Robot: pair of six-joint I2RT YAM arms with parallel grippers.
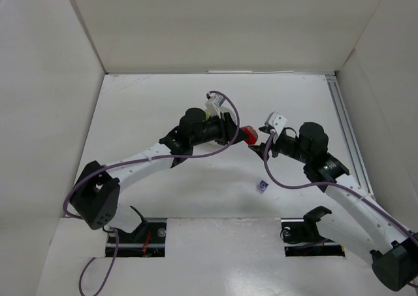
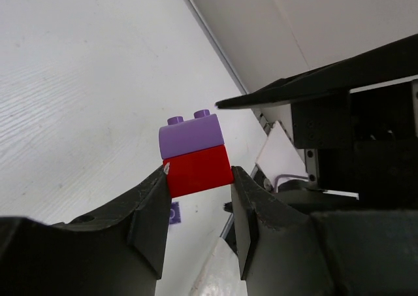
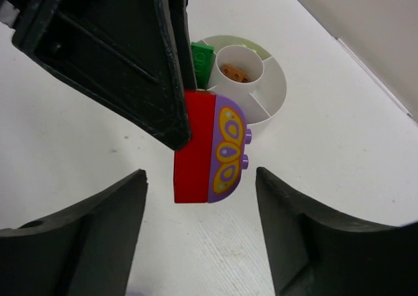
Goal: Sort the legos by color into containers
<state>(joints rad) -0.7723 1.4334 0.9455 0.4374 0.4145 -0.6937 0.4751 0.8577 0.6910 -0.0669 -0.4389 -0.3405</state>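
Our left gripper [image 2: 199, 175] pinches the red brick [image 3: 194, 149] by its two sides. A purple brick [image 2: 191, 136] is stuck on it, with the studs pointing away from the red one. The pair hangs in the air above the table [image 1: 150, 106]. Our right gripper [image 3: 201, 178] faces this pair with its fingers spread wide, one on each side, not touching it. Beyond the pair we see the dish [image 3: 273, 106]. A green brick [image 3: 202, 61] lies in one wedge and an orange-brown brick [image 3: 235, 72] in the centre well. A loose brick [image 1: 262, 187], also purple, lies on the table between the two arms.
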